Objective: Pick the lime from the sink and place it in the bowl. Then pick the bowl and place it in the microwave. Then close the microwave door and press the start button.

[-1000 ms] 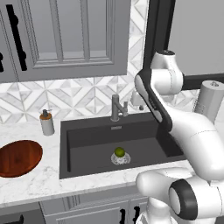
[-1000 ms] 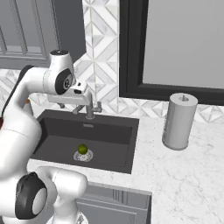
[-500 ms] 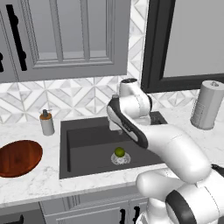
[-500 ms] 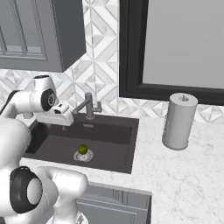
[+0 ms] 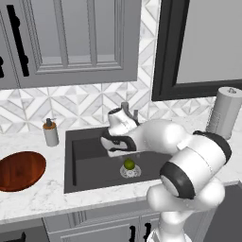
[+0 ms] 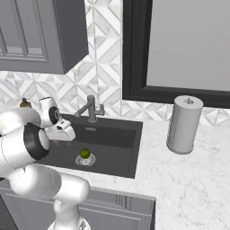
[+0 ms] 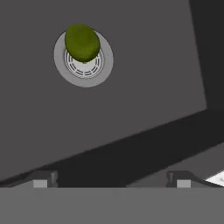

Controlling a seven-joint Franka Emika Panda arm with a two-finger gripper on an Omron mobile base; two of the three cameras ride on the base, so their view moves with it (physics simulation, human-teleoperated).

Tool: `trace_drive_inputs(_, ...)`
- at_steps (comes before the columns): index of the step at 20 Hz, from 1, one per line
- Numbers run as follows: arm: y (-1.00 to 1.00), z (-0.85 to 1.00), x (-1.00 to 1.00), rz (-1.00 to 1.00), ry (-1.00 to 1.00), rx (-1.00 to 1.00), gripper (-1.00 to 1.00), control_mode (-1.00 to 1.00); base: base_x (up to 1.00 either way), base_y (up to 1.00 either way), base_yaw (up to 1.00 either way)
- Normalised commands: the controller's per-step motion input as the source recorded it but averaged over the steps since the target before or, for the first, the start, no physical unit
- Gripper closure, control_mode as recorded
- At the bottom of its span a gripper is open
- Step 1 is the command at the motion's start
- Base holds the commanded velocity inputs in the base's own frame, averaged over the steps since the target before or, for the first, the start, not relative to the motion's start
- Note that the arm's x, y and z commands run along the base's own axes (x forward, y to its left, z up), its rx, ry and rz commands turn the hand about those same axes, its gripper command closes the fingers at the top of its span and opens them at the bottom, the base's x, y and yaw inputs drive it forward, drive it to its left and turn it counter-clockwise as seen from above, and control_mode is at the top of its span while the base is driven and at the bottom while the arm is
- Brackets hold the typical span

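The lime (image 5: pixel 128 164) (image 6: pixel 84 153) (image 7: pixel 82 42) rests on the round metal drain (image 7: pixel 84 61) in the dark sink (image 5: pixel 90 163) (image 6: pixel 117 148). My gripper (image 5: pixel 117 150) (image 6: pixel 66 136) (image 7: pixel 109 181) hangs open and empty over the basin, a little above and to the left of the lime. Its two fingertips (image 7: pixel 41 179) stand wide apart. The reddish-brown wooden bowl (image 5: pixel 19 170) sits on the counter left of the sink. The microwave and its door are out of view.
A grey faucet (image 5: pixel 125 108) (image 6: pixel 91 108) rises behind the sink. A soap dispenser (image 5: pixel 50 132) stands at its back left corner and a paper towel roll (image 5: pixel 224 112) (image 6: pixel 184 124) on the right counter. Grey cabinets (image 5: pixel 71 42) hang above.
My arm has swung down and to the left, bringing the hand from up by the faucet to low over the sink. The lime has stayed on the drain.
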Motion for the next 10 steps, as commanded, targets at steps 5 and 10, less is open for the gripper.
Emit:
trace_drive_inputs(5,-0.32,-0.76,0.15,0.00,0.02,-0.10,-1.00,-1.00,0.00,0.00,0.00)
trace_drive_inputs(10,-0.10,-0.41,0.13,0.00,-0.03,-0.12,-1.00,-1.00,0.00,0.00,0.00)
